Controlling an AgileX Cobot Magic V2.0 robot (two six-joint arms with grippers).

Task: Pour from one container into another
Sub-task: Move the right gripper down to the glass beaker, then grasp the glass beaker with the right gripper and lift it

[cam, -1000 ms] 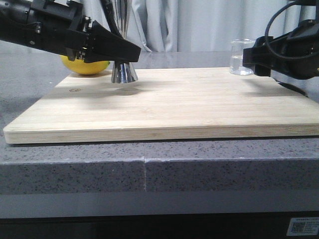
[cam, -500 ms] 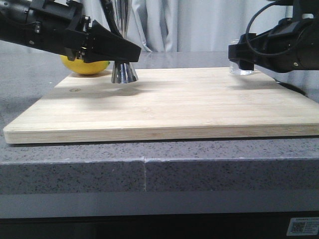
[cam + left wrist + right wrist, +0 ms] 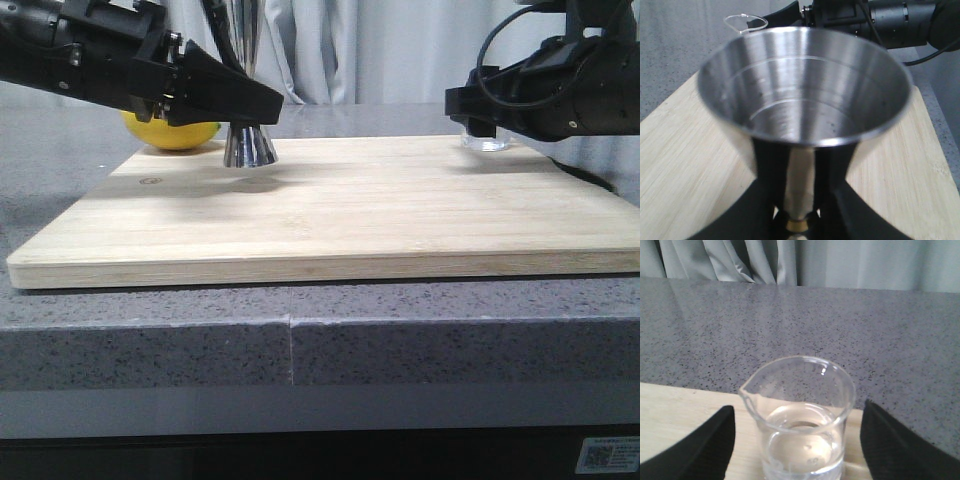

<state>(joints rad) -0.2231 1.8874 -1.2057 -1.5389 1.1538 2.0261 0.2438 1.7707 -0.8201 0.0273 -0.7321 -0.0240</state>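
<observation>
A tall steel jigger (image 3: 249,148) is held upright a little above the back left of the wooden board (image 3: 330,210). My left gripper (image 3: 256,106) is shut on its narrow gold-tinted waist. In the left wrist view the jigger's open cup (image 3: 805,95) fills the frame, with the left gripper (image 3: 800,202) pressed against the stem on both sides. A small clear glass beaker (image 3: 801,420) holding clear liquid sits at the board's back right. My right gripper (image 3: 797,410) is open around it, one finger on each side with a gap to the glass. In the front view the right gripper (image 3: 478,108) hides most of the beaker (image 3: 487,142).
A yellow lemon (image 3: 168,134) lies on the board's back left corner, close to the left arm. Grey curtains (image 3: 740,260) hang behind the counter. A black cable (image 3: 590,180) lies off the board's right edge.
My right gripper has moved left and now surrounds the beaker, covering it in the front view. The left arm and jigger have not moved.
</observation>
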